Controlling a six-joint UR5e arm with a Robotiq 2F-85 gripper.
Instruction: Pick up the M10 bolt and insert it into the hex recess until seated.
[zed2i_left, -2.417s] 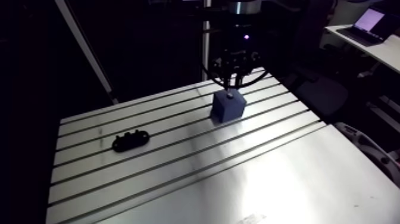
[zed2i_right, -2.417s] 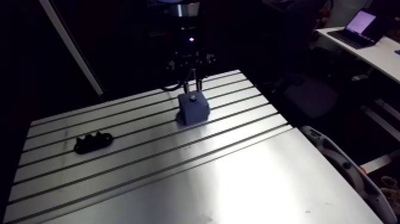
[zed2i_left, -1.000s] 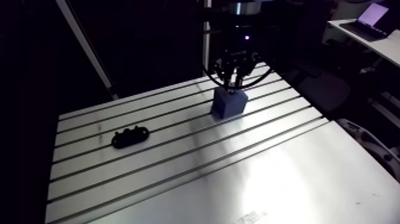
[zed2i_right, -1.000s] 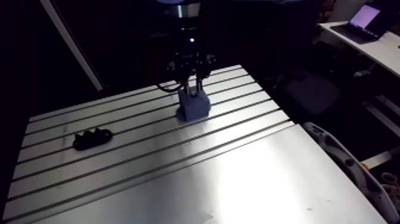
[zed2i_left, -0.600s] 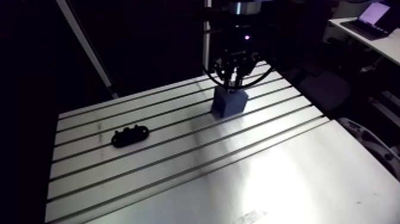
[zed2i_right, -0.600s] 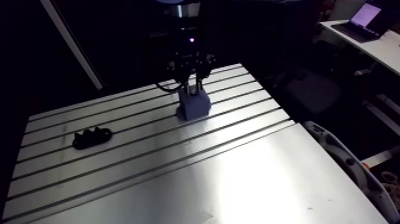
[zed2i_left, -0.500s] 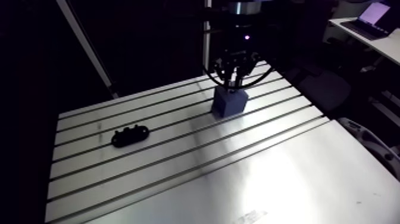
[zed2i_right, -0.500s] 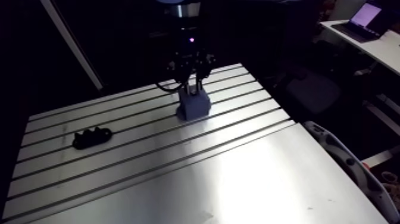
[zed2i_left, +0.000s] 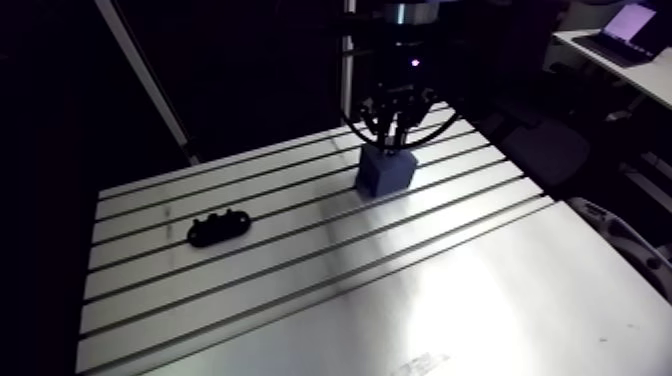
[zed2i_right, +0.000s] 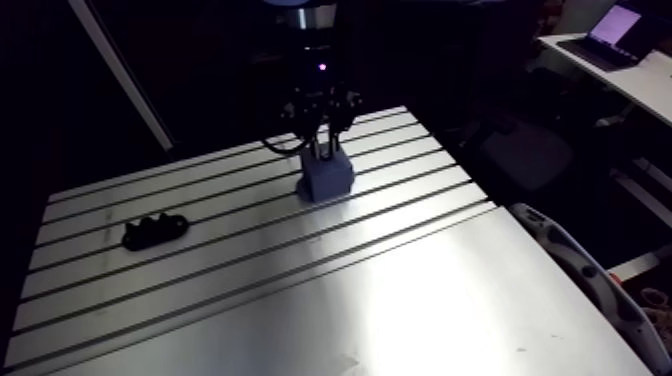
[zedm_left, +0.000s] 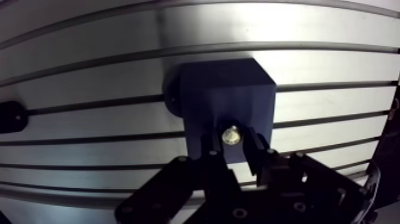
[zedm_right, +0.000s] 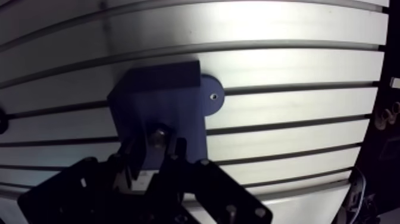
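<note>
A brushed, silvery aluminium desk (zed2i_left: 300, 290) is stretching across the scene, its flat top cut by long, dark, parallel slots and catching a bright sheen on the near side. Towards the far side, a little right of the middle, a matte blue, box-shaped block (zed2i_left: 385, 175) with flat faces and crisp edges is standing upright. In the wrist view, a rounded blue mounting ear (zedm_right: 212, 98) with a small hole is sticking out from its base and lying flat on the metal. Well apart from the block, to the left and somewhat nearer, a low, black, lumpy-topped part (zed2i_left: 219, 230) of elongated shape is lying across the slots. The black two-fingered end effector (zedm_left: 233, 148) is hanging straight down over the block. Its fingers (zedm_left: 211, 150) are standing only narrowly apart, pinching the M10 bolt (zedm_left: 231, 134) between their inner faces. The bolt is showing end-on from above as a small, round, pale metallic knob with a dull shine, sitting right between the fingertips and directly over the block's top face, near the middle of it. The fingers and the bolt itself are covering the hex recess, so it is not possible to tell whether the bolt's lower end is entering the block or hovering just above it. In the arm view the fingertips are appearing level with the block's top.
</note>
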